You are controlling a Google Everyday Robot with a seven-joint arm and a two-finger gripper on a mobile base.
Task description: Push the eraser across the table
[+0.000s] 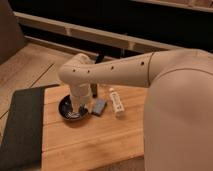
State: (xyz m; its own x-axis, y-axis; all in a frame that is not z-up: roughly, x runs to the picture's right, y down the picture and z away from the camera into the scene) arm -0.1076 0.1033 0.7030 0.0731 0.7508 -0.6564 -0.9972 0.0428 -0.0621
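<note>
while the gripper (78, 110) hangs over the bowl (62, 106) beside the eraser (99, 106), its grip cannot be told.

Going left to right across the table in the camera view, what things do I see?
dark grey mat, black bowl with the gripper down over it, blue-grey eraser, white marker

An indoor workroom (slatted wooden table (92, 145), plank floor (27, 70), dark railed wall (115, 20)), the gripper (78, 110) over a bowl (65, 107).
</note>
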